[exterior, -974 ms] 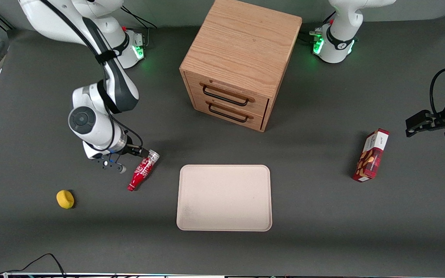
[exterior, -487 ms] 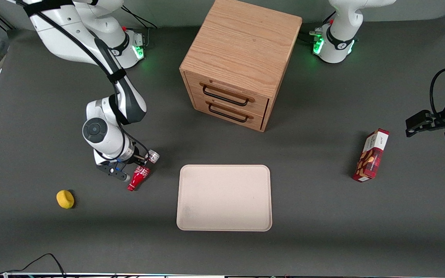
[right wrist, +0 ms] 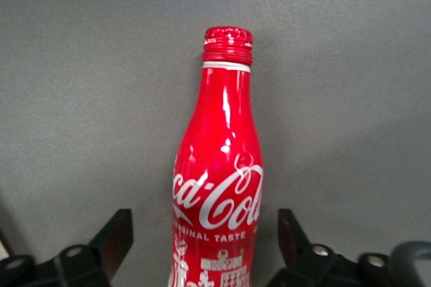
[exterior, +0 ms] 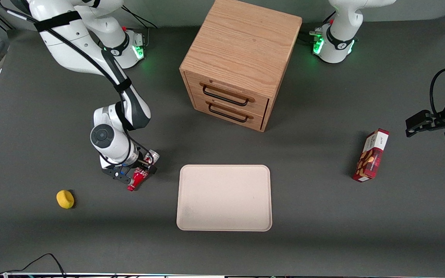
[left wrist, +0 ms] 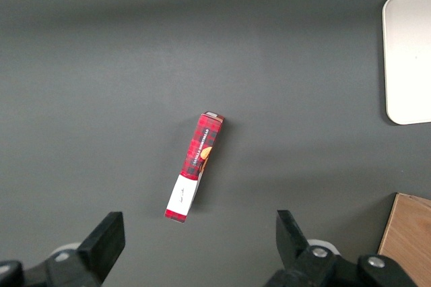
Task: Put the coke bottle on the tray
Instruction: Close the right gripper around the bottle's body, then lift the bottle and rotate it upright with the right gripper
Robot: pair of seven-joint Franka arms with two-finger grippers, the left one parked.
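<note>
The coke bottle point(exterior: 136, 179) lies on its side on the dark table, a little way from the tray point(exterior: 224, 197), toward the working arm's end. Its red cap points toward the front camera and its silver base away from it. My right gripper point(exterior: 140, 172) is down over the bottle's middle. In the right wrist view the bottle point(right wrist: 219, 166) lies between the two black fingers point(right wrist: 116, 236) with a gap on each side, so the gripper point(right wrist: 203, 228) is open and straddles it. The beige tray is flat and empty, and its edge shows in the left wrist view point(left wrist: 409, 58).
A wooden two-drawer cabinet point(exterior: 242, 61) stands farther from the front camera than the tray. A yellow round object point(exterior: 65, 199) lies near the bottle, toward the working arm's end. A red snack box point(exterior: 371, 155) stands toward the parked arm's end and shows in the left wrist view point(left wrist: 195, 168).
My right arm has moved down, bringing the gripper lower over the bottle's middle. The bottle has not moved.
</note>
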